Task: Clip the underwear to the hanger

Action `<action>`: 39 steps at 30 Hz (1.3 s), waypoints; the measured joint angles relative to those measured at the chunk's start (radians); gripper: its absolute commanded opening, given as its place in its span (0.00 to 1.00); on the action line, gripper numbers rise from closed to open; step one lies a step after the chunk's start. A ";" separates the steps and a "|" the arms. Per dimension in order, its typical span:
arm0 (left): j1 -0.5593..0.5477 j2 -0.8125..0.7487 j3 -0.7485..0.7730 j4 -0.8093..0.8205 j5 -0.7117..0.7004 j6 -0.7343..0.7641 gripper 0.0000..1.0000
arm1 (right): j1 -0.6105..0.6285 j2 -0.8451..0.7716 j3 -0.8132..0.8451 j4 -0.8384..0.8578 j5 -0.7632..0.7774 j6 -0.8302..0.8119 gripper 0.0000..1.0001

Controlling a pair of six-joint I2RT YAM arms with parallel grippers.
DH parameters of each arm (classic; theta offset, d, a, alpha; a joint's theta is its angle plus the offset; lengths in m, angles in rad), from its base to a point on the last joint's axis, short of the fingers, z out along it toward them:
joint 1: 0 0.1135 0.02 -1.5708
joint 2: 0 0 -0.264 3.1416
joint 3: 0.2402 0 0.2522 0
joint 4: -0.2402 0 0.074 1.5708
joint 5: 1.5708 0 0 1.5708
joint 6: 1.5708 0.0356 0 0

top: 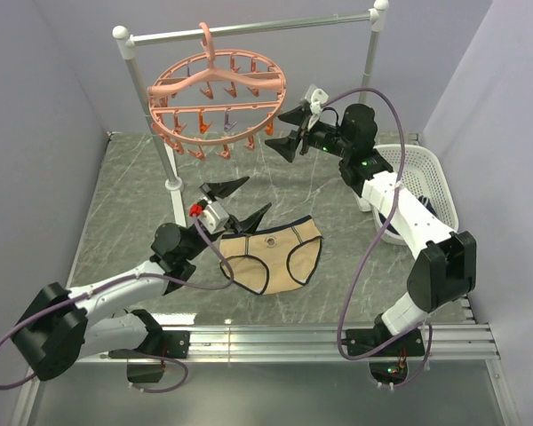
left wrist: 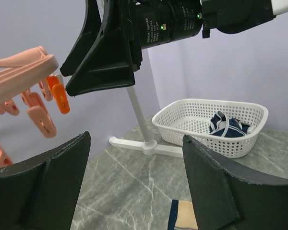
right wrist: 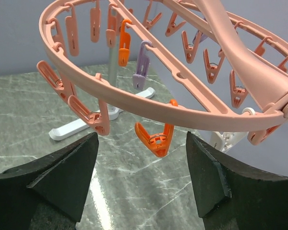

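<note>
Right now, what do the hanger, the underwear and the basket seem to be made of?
The hanger: moulded plastic, salmon-pink, smooth with a slight sheen. The underwear: soft matte fabric, beige with dark trim, lying limp and flat. The basket: probably white plastic, its walls a moulded grid of holes.

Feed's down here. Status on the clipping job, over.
Left gripper open, empty, raised by the underwear. Right gripper open, empty, at the hanger rim. Underwear lying flat, unclipped. Basket off right, not in the way.
</note>
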 measured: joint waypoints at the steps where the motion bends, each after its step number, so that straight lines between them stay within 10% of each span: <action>1: 0.000 -0.020 -0.012 -0.009 -0.002 -0.002 0.84 | 0.000 0.004 0.000 0.006 -0.002 0.000 0.79; 39: 0.000 -0.079 -0.061 -0.144 -0.035 -0.019 0.85 | 0.001 0.117 0.087 0.056 -0.020 0.021 0.72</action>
